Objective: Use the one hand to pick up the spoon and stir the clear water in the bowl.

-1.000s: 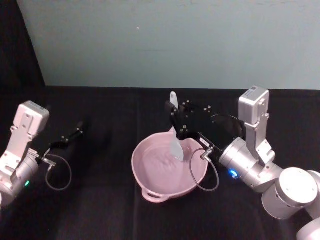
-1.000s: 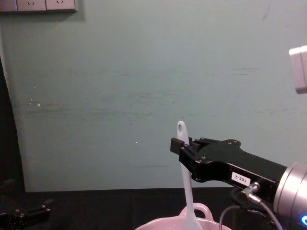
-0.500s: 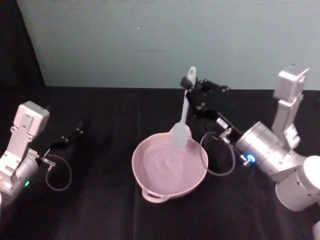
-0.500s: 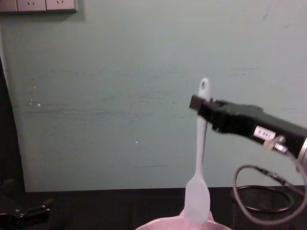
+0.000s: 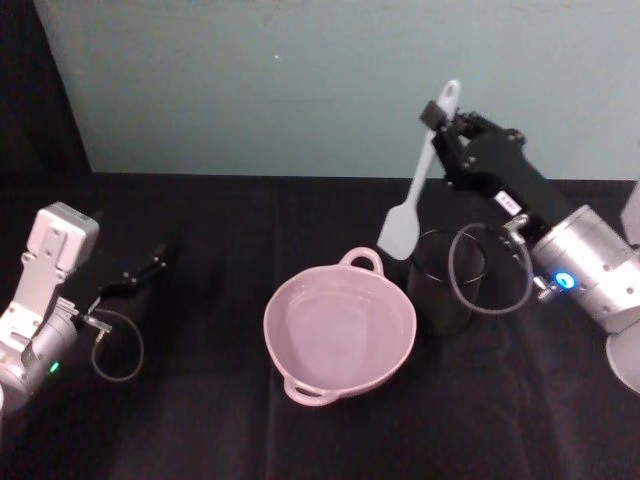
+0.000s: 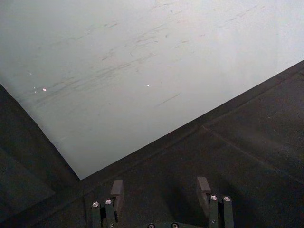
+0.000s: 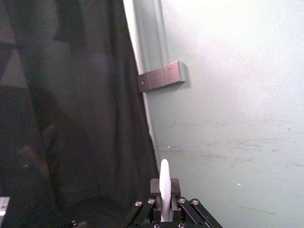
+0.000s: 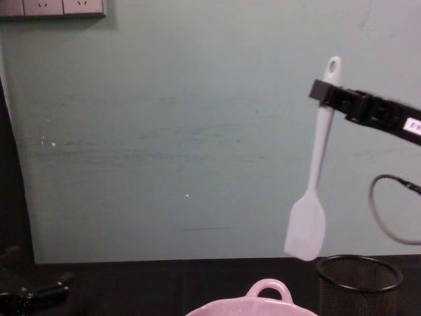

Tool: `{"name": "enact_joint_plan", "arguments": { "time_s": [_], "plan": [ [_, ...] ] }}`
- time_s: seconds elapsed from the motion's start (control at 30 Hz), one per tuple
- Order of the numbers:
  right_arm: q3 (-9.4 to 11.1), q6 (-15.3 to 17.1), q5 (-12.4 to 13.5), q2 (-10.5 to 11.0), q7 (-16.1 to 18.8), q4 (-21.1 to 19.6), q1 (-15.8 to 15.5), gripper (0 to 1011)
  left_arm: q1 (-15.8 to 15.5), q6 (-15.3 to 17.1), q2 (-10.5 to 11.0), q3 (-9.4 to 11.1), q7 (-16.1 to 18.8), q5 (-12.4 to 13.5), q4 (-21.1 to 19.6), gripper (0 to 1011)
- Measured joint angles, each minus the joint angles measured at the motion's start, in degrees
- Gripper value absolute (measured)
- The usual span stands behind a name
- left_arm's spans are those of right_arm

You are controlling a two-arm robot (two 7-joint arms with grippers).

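My right gripper (image 5: 438, 114) is shut on the upper handle of the white spoon (image 5: 420, 176), just below its hole. The spoon (image 8: 319, 158) hangs almost upright in the air. Its flat blade is well above the table, behind and to the right of the pale pink bowl (image 5: 272, 340). The bowl holds clear water, and its small loop handle (image 8: 268, 289) faces the wall. In the right wrist view the handle end (image 7: 164, 183) sticks up between the closed jaws. My left gripper (image 6: 160, 192) rests open and empty at the far left (image 5: 148, 268).
A black wire-mesh cup (image 5: 446, 290) stands just right of the bowl, below the spoon blade (image 8: 358, 278). Black cloth covers the table (image 5: 200, 420). A pale green wall (image 8: 164, 131) rises behind it. A loose cable loop (image 5: 490, 270) hangs from the right wrist.
The right gripper has lifted the spoon out of the bowl and carried it up and to the right, toward the mesh cup. The left arm has not moved.
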Motion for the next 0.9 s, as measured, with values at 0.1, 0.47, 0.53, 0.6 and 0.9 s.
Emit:
{"name": "enact_joint_plan", "arguments": {
  "time_s": [0.1, 0.47, 0.53, 0.6, 0.9],
  "plan": [
    [0.8, -0.2, 0.8, 0.9, -0.4, 0.0, 0.1, 117, 0.0, 0.0, 0.0, 0.0, 0.0, 0.0, 0.0, 1005],
    [3.2, -0.7, 3.1, 2.7, -1.3, 5.0, 1.4, 116, 0.0, 0.0, 0.0, 0.0, 0.0, 0.0, 0.0, 1005],
    [3.3, -0.9, 3.2, 2.7, -1.3, 6.4, 1.9, 117, 0.0, 0.0, 0.0, 0.0, 0.0, 0.0, 0.0, 1005],
    [3.3, -1.0, 3.3, 2.7, -1.3, 7.2, 2.1, 116, 0.0, 0.0, 0.0, 0.0, 0.0, 0.0, 0.0, 1005],
    [3.3, -1.1, 4.2, 2.4, -0.2, 11.7, 3.2, 117, 0.0, 0.0, 0.0, 0.0, 0.0, 0.0, 0.0, 1005]
  ]
}}
